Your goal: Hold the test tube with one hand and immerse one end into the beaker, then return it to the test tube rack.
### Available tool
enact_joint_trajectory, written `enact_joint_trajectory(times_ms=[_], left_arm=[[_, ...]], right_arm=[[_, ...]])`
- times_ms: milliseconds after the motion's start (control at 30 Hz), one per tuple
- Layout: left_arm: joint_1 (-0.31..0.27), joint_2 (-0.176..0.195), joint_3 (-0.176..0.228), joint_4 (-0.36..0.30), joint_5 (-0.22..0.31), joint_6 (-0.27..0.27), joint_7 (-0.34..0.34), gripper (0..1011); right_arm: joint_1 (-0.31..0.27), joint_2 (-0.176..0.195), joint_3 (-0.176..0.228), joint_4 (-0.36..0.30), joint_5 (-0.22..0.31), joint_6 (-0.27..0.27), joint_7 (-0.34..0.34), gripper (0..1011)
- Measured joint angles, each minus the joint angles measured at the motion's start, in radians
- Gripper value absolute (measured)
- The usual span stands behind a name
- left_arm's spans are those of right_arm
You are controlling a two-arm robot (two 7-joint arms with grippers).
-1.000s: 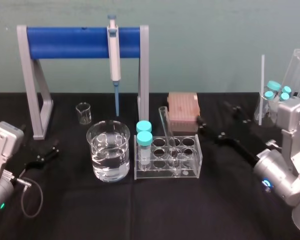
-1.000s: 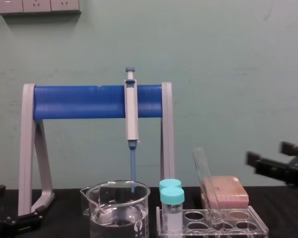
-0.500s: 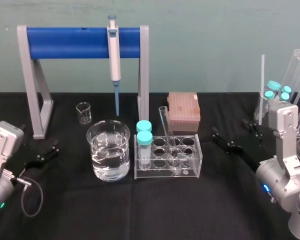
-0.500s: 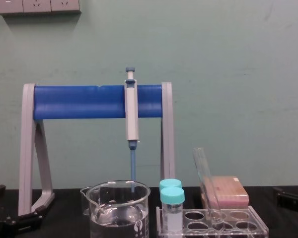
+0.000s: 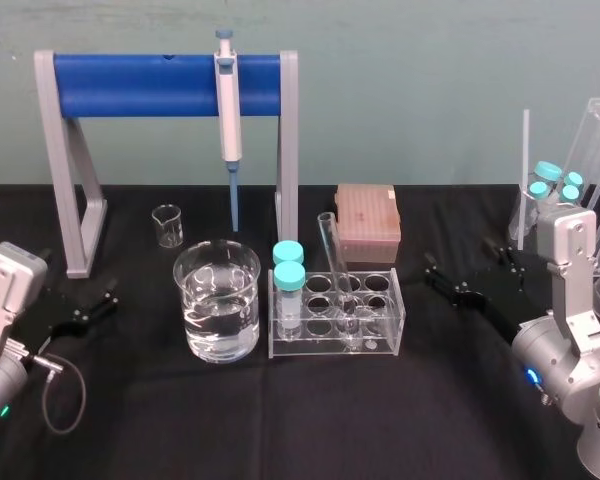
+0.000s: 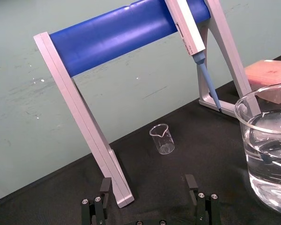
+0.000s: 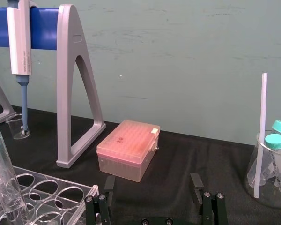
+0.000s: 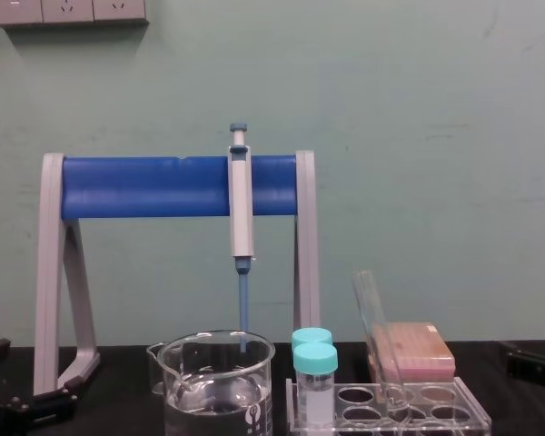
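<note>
Both left gripper (image 6: 148, 180) and right gripper (image 7: 152, 179) fingers spread; test tube (image 5: 332, 256)'s foot indistinct.

The test tube (image 5: 333, 255) and the beaker (image 5: 195, 300) are clear glossy glass, the test tube rack (image 5: 335, 346) is smooth transparent plastic, the bench (image 5: 280, 420) wears matt black cloth, and the blue bar (image 5: 140, 85) has a soft sheen.

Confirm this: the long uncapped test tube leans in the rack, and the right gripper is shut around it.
Not quite. The test tube leans in the test tube rack, but the right gripper is open and apart from it, as the head view shows.
</note>
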Motion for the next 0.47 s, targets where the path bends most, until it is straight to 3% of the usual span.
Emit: enact_joint_trajectory(times_ms=[467], left_arm=[[0.000,0.000,0.000,0.000,0.000,0.000,0.000,1000]], right_arm=[[0.000,0.001,-0.001,-0.001,0.001,-0.004,0.000,1000]])
